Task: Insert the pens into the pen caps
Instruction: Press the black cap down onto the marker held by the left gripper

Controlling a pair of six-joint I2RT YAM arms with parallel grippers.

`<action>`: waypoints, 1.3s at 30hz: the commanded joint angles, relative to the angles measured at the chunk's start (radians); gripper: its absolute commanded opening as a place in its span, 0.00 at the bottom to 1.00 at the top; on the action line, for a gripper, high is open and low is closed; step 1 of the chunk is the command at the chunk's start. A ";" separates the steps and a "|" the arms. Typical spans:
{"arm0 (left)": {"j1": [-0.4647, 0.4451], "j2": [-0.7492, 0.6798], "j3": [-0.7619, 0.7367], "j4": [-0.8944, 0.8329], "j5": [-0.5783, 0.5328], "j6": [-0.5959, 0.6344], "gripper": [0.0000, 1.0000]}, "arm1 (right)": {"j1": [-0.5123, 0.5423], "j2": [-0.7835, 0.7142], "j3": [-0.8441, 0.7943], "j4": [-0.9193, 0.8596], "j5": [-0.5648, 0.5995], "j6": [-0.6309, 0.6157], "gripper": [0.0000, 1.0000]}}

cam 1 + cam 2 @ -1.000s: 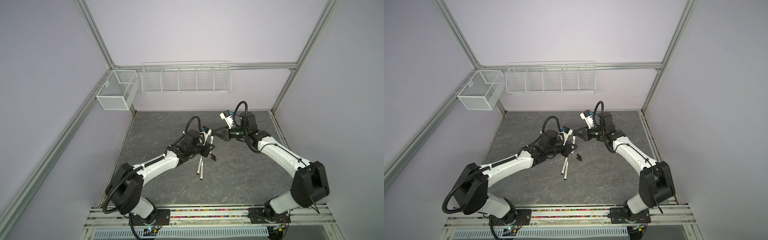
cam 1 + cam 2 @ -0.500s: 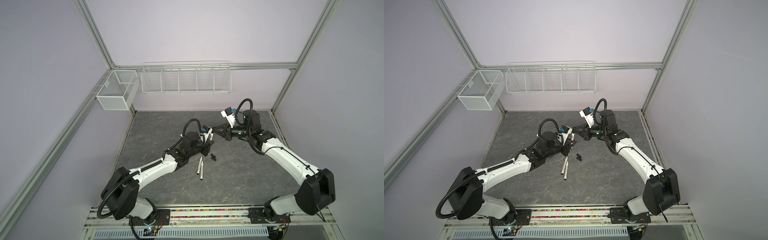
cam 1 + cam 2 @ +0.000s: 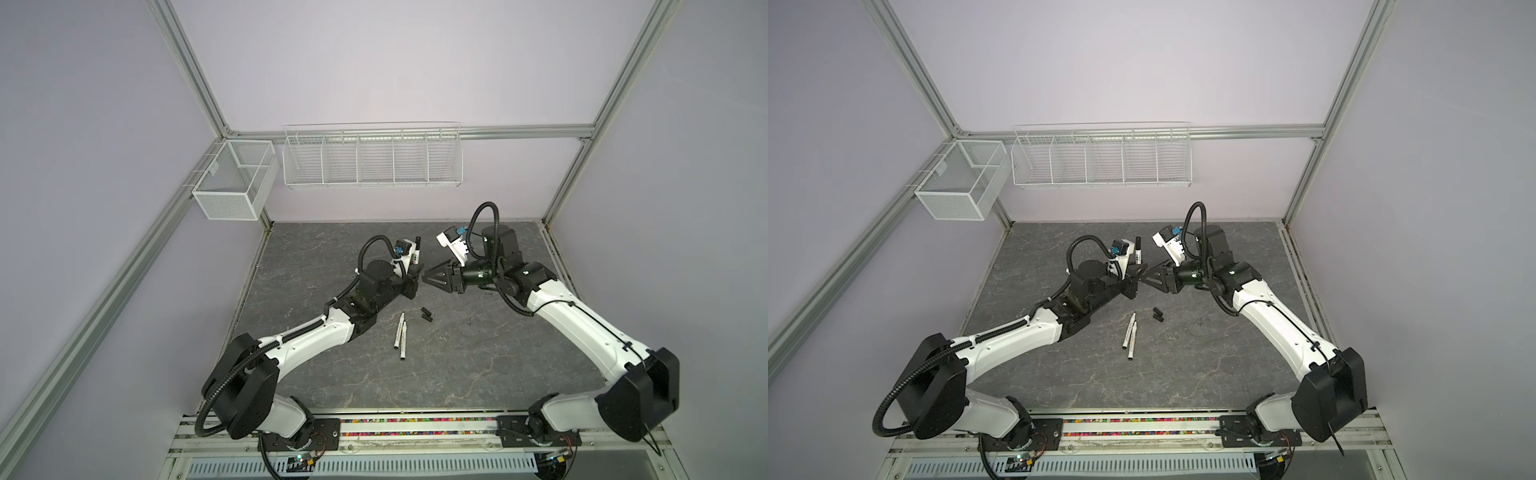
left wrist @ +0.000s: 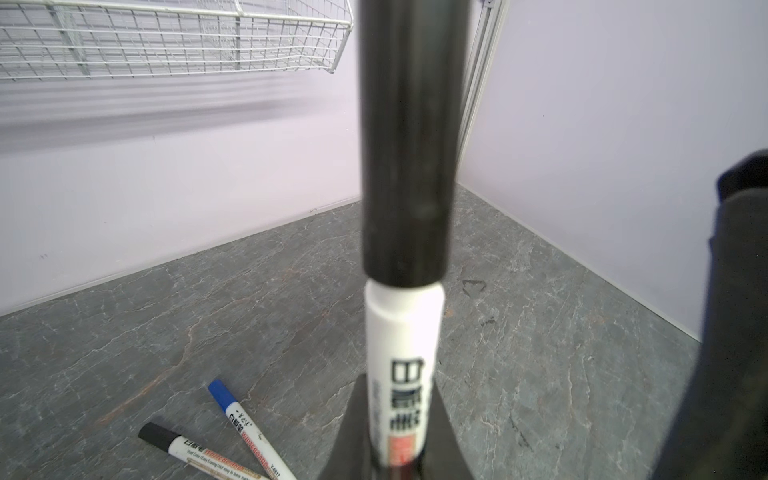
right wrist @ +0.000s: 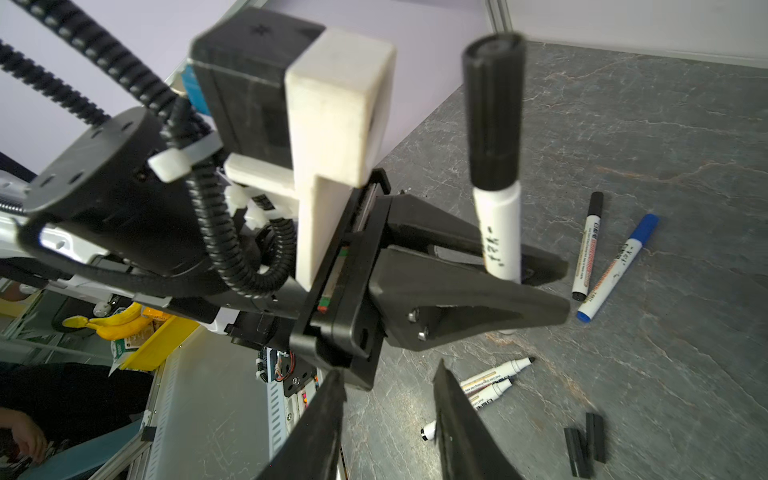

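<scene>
Right claw [image 5: 388,370] has let go—jaws parted; left claw [image 5: 557,289] clenches the capped pen [image 5: 496,224] upright.

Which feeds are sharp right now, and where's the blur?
Left wrist view: the black cap on the held white marker pen is too near the lens and soft; a streaky smear runs under the white wire basket. Right wrist view: the right gripper is blurred up close, the two uncapped white pens are fairly crisp. Both top views: even light, faint shadows, no glare.
</scene>
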 commanded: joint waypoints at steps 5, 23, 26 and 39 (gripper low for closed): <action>-0.017 0.008 -0.040 0.038 -0.010 -0.008 0.00 | -0.033 -0.088 -0.045 0.088 0.166 0.064 0.40; -0.078 0.016 -0.069 0.020 0.029 -0.047 0.00 | 0.001 0.077 0.109 0.133 0.162 0.123 0.37; -0.078 0.015 -0.067 0.020 0.030 -0.042 0.00 | 0.008 0.077 0.093 0.132 0.159 0.126 0.35; -0.077 0.018 -0.064 0.093 0.001 -0.111 0.00 | 0.000 0.101 0.015 0.100 0.154 0.150 0.07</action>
